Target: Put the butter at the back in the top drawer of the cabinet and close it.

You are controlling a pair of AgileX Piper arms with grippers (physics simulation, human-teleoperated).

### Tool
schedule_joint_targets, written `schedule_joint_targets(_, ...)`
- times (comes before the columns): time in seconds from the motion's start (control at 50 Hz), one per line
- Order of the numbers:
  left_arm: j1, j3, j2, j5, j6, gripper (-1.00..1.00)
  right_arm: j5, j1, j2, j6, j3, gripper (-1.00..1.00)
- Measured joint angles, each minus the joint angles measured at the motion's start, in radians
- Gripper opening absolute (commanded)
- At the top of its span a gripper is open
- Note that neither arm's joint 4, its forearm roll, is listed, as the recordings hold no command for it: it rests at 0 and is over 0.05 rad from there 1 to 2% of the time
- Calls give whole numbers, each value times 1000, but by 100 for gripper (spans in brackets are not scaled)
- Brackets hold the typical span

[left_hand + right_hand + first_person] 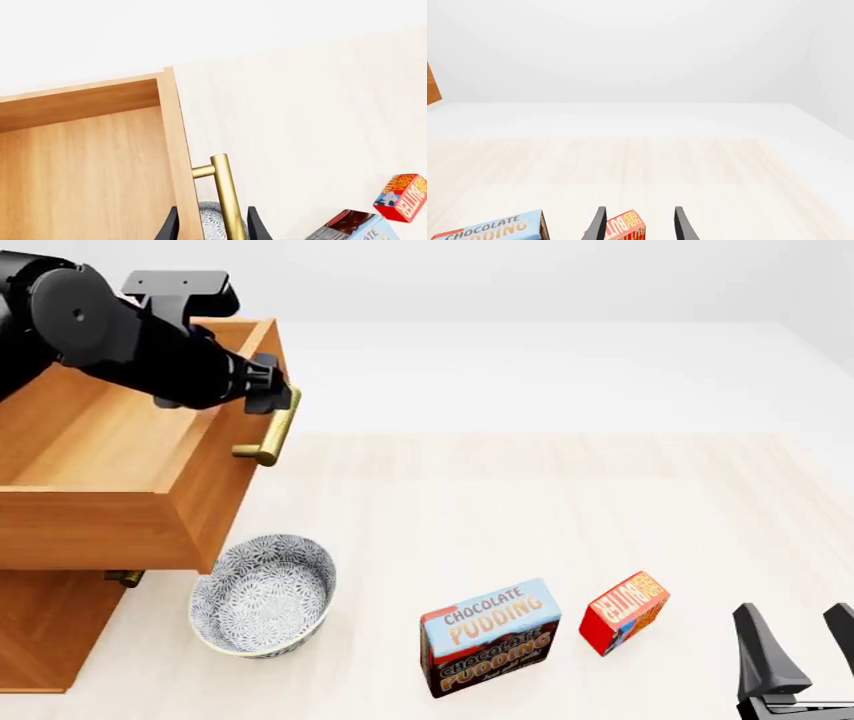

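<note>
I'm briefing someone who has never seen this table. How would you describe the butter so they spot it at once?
Start at the big wooden cabinet on the left and move right along the table's near edge, past the patterned bowl and the chocolate pudding box. The butter stands just right of that box, apart from it. It is the smaller, red box with yellow-orange lettering; the pudding box is larger, light blue and brown.

- Cabinet [40, 640]: cut by the front view's left edge; lower drawers mostly hidden under the pulled-out top drawer [120, 470].
- Left gripper [274, 395]: fingers on either side of the brass handle [271, 430]; contact cannot be told.
- Right gripper [801, 640]: body cut by the lower edge.
- Butter [625, 227]: lower part cut off in the right wrist view.
- Pudding box [490, 230]: only the top strip shows there.
- Bowl [213, 222]: mostly hidden in the left wrist view.
</note>
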Motion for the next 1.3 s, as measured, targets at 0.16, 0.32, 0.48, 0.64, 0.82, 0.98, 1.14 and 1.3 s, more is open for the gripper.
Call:
schedule_joint_targets(0.16,-2,-32,-14,31,10,100,0,0,0,0,0,100)
schedule_joint_targets(0.32,2,-87,-43,77,37,100,0,0,0,0,0,100)
schedule_joint_targets(0.48,3,-121,-73,113,62,100,0,0,0,0,0,100)
schedule_joint_targets(0.64,-16,-163,-98,145,82,100,0,0,0,0,0,100)
schedule_joint_targets(0.82,-52,-208,-109,168,101,100,0,0,0,0,0,100)
schedule_joint_targets(0.98,-99,-250,-97,177,118,100,0,0,0,0,0,100)
schedule_joint_targets(1.14,-154,-280,-70,174,135,100,0,0,0,0,0,100)
schedule_joint_targets(1.3,-207,-303,-33,163,143,100,0,0,0,0,0,100)
